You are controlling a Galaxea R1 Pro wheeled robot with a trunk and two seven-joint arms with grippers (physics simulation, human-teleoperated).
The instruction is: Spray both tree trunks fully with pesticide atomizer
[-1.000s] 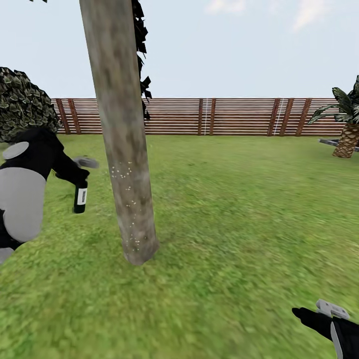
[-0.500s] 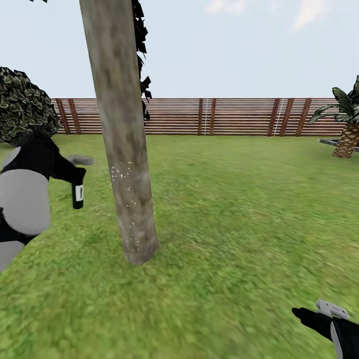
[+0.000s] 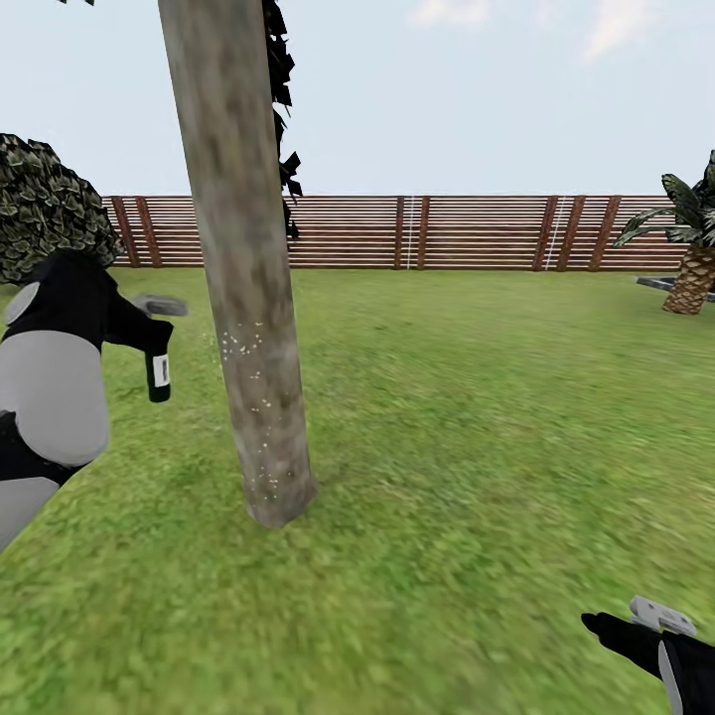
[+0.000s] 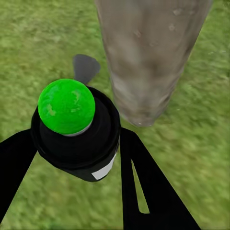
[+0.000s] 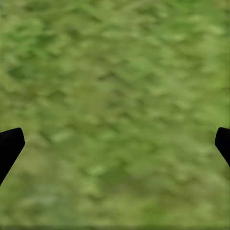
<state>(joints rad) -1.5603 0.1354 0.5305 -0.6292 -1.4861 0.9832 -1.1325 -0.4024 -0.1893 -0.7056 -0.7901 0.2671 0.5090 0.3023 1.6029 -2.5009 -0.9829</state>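
The pesticide atomizer [image 3: 158,371] is clamped between the fingers of the left gripper [image 3: 154,343], held up off the grass [image 3: 447,447] and just beside the tree trunk [image 3: 243,278], apart from the bark. In the left wrist view the atomizer [image 4: 76,129] is seen as a stubby black cylinder capped by a glossy green ball, a pale label on its side. It is judged light, rigid and smooth-walled, so it is best gripped around the round body, where it is taken now, with the nozzle end left free. The trunk [image 4: 148,57] is a thick, straight, mottled grey-brown column with rough bark; fine white specks of pesticide [image 3: 243,343] are scattered over its lower part, with much bark above left bare. The right gripper [image 3: 636,626] hangs low over the turf, its fingers spread apart and holding nothing. A slatted brown fence [image 3: 447,233] closes the lawn behind.
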